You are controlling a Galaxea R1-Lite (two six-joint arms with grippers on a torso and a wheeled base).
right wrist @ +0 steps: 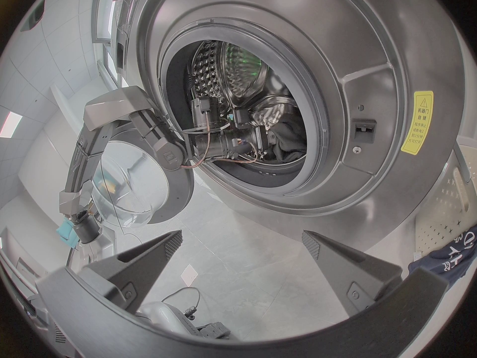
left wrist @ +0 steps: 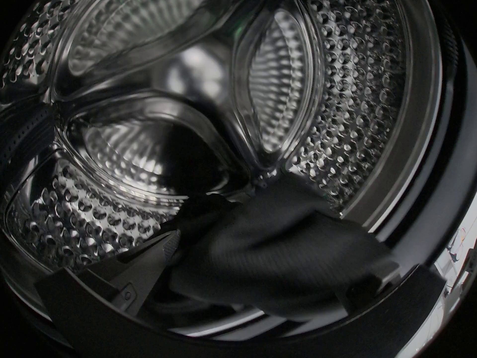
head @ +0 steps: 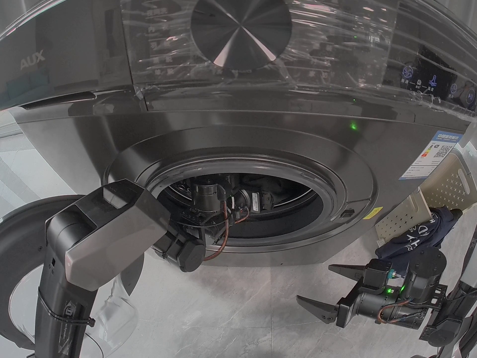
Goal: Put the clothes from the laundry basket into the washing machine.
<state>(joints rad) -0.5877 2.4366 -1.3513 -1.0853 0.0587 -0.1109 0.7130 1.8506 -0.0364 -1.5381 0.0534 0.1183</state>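
Inside the washing machine (head: 248,130), my left gripper (left wrist: 238,237) is spread wide, the black garment (left wrist: 278,254) lying loose. My right gripper (head: 314,283) gapes empty. A navy garment (head: 422,234) waits in the laundry basket (head: 402,215).

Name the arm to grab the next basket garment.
Right: the right gripper hangs open, empty, beside the basket with its navy garment; the left gripper is inside the drum with black cloth.

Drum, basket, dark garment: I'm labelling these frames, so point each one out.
Drum (left wrist: 348,75), left wrist view, dimpled side wall.
Basket (head: 400,219), head view, perforated wall.
Dark garment (left wrist: 278,254), left wrist view, middle of the cloth.
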